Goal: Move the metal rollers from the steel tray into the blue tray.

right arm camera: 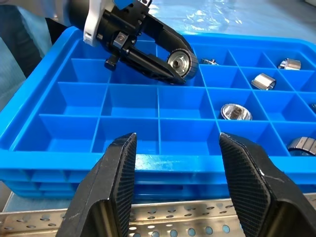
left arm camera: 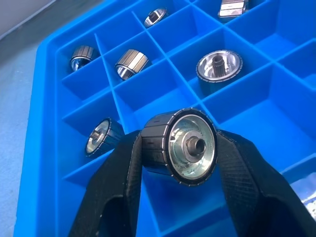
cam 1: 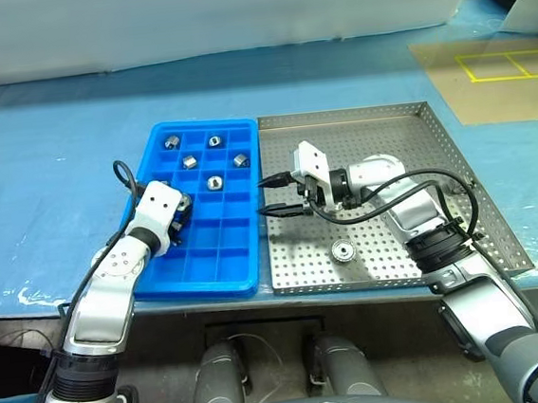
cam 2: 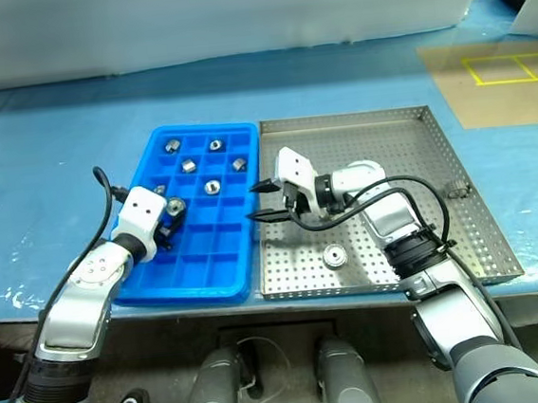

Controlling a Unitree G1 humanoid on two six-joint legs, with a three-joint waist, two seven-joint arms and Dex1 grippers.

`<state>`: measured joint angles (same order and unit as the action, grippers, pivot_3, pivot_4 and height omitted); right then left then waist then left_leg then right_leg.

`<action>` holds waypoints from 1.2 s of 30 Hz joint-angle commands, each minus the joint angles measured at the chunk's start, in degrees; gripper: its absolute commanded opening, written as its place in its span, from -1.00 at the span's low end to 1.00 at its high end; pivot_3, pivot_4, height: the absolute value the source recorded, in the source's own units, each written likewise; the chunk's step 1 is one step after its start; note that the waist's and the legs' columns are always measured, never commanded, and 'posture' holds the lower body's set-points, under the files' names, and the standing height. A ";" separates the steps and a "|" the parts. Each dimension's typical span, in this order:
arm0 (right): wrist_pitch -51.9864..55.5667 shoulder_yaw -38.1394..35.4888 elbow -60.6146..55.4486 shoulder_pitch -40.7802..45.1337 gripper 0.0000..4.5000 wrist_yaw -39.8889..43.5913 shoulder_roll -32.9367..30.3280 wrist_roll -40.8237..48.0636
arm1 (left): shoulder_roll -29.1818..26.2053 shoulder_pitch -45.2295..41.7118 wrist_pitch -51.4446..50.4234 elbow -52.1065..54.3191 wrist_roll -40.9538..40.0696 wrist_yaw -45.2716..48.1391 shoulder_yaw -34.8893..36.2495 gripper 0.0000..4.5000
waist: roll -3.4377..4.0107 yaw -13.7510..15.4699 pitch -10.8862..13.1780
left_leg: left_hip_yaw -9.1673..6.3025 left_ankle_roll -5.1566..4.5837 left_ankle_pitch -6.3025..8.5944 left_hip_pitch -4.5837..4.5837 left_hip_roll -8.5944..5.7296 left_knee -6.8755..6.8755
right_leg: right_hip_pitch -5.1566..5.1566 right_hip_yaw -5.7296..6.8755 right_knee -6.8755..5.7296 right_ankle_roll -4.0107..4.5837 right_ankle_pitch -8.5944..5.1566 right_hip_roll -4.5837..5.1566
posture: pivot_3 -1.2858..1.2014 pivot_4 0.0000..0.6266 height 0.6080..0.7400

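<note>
The left tool (left arm camera: 180, 148) pinches one metal roller (left arm camera: 180, 147) between its two black fingers, hanging over an empty compartment near the left edge of the blue tray (cam 1: 171, 268). The blue tray lies on the surface just beside the steel tray (cam 1: 456, 160), on its left. Several rollers already sit in compartments toward the tray's far end, one (left arm camera: 219, 65) in the cell next to the target. The right tool (cam 1: 281, 195) hovers with its fingers spread and empty over the steel tray's left rim, pointing at the blue tray. One roller (cam 1: 343, 250) lies on the perforated floor near the steel tray's front edge.

The risks, as I judge them: the held roller is gripped on its curved, ribbed side, so a release from this height could let it bounce or roll over a divider into a filled cell. If it lands on a partition wall, it may perch there tilted. The two tools are near each other, and a reach by either could bring them into contact.
</note>
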<state>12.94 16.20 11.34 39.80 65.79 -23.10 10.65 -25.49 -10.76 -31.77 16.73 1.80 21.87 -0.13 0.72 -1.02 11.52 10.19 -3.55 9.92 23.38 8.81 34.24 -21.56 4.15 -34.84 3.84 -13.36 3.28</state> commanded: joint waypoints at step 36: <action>17.47 -24.27 -35.96 -33.11 0.20 -11.87 -21.34 8.64 | 11.85 -42.00 39.21 -51.35 -3.13 49.86 -24.84 0.85 | 0.08 -12.28 -0.08 | 0.34 -0.76 0.21 0.19 -0.16 0.10 | 0.05 -0.31 0.62 -0.30 0.05 0.01 | -0.73 -0.52 1.00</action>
<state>29.69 -6.05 -21.18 7.02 55.54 -44.61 18.11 -14.38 -51.03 4.63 -32.69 -1.80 72.01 -25.11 0.79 -13.31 11.44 10.53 -4.38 10.17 23.58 8.65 34.34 -21.42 3.88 -34.03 3.42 -13.25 3.28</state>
